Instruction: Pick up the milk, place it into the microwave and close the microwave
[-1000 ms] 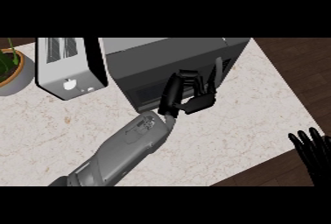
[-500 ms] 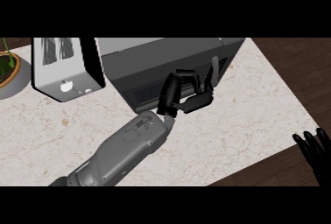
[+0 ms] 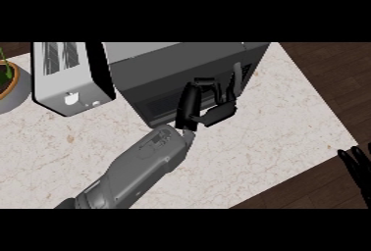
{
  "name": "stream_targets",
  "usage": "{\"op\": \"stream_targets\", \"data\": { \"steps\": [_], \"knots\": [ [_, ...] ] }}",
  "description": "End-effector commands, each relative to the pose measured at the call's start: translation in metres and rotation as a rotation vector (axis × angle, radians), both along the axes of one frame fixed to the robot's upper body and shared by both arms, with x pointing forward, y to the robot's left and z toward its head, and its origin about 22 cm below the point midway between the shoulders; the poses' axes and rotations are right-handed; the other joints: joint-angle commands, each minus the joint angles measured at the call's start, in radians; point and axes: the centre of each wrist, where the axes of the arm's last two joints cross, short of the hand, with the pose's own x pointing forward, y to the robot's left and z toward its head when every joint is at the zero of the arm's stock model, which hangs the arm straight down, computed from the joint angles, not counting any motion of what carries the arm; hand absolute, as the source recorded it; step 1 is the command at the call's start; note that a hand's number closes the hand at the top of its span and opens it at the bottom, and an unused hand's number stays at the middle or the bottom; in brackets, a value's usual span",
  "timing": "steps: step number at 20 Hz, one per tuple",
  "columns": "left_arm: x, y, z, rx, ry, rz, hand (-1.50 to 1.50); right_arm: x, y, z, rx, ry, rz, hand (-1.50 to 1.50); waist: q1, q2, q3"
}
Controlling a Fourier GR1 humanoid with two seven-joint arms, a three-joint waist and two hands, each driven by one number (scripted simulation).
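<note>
Head view
Counter (image 3: 275,122): a pale, speckled stone top fills most of the view; dark wood floor (image 3: 326,68) shows past its right edge and lower right corner.
Microwave (image 3: 167,68): a dark grey box at the top centre of the counter, its front face turned toward the viewer and slightly to the right. The door looks closed against the body, with a dark vertical handle near its right side.
Milk: I cannot see it anywhere on the counter; whether it sits inside the microwave cannot be told.
Toaster (image 3: 69,73): a silver, slotted appliance just beside the microwave on its left, touching or nearly touching its side.
Plant pot (image 3: 11,83): a round pot with green leaves at the left edge, only partly in view, apart from the toaster.
Left hand (image 3: 199,105): the grey forearm comes in from the lower left and rises diagonally to the microwave front. The black hand lies against the door face, fingers straight and pointing up toward the handle area, thumb stretched out to the right. The fingers are spread a little, wrapped round nothing.
Right hand (image 3: 357,169): only dark fingers show at the right edge, low down, over the floor beyond the counter corner. They point up, straight and slightly apart, holding nothing.
</note>
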Motion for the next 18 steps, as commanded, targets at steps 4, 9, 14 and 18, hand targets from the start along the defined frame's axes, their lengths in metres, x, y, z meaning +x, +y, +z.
{"op": "stream_targets", "data": {
  "steps": [4,9,14,18],
  "knots": [
    [0.019,-0.002,0.015,0.007,-0.015,0.015,1.5,-0.004,0.0,0.004,0.047,-0.001,0.042,-1.5,-0.021,0.018,0.002],
    [0.018,0.0,0.01,0.002,-0.017,0.029,1.5,-0.006,-0.001,0.009,0.055,0.003,0.065,-1.5,-0.029,0.024,0.0],
    [0.02,-0.001,0.01,0.0,-0.021,0.026,1.5,-0.008,-0.005,0.014,0.047,0.004,0.08,-1.5,-0.03,0.02,0.002],
    [0.021,0.0,0.011,-0.007,-0.03,0.038,1.5,-0.009,-0.01,0.02,0.03,0.006,0.084,-1.5,-0.03,0.023,0.001]
  ]
}}
